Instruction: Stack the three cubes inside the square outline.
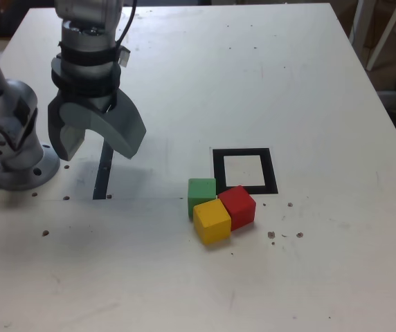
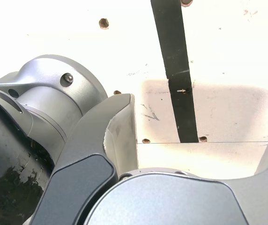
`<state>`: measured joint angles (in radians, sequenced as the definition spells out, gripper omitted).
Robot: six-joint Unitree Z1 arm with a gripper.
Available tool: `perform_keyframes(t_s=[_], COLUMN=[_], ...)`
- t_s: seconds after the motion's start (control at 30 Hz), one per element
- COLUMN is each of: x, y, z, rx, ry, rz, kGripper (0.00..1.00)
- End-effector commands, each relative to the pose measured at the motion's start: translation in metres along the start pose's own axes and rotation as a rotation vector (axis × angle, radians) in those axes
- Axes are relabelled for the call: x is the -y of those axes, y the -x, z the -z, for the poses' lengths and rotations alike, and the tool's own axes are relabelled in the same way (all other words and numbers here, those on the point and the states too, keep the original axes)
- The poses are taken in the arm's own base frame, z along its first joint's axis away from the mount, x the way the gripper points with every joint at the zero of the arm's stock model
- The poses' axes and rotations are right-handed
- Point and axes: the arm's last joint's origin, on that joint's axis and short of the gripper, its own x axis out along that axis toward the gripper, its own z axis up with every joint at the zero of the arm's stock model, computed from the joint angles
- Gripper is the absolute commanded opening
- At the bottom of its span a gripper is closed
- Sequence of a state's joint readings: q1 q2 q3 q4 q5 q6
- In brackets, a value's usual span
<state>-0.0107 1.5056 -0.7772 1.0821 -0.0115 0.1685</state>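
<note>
Cubes [image 1: 219,207] clustered just below square outline [image 1: 244,170] (touching each other), gripper [image 1: 94,142] wide, well apart.

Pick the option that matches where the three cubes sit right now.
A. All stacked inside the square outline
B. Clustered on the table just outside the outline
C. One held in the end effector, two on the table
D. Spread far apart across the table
B: the green cube, yellow cube and red cube sit bunched together on the table just outside the square outline, whose white centre holds nothing.
</note>
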Motion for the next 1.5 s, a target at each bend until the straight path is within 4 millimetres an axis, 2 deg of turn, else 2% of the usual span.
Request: perform_keyframes(t_s=[0.0, 0.67, 0.87, 1.2, 1.47], x=[0.0, 0.003, 0.01, 0.021, 0.029], y=[0.0, 0.004, 0.012, 0.028, 0.047], z=[0.001, -0.004, -0.021, -0.063, -0.081], rx=[0.006, 0.022, 0.037, 0.023, 0.057], ry=[0.001, 0.013, -0.025, -0.139, -0.225], rz=[-0.002, -0.019, -0.043, -0.109, -0.17], kGripper=[1.0, 0.99, 0.99, 0.99, 0.99])
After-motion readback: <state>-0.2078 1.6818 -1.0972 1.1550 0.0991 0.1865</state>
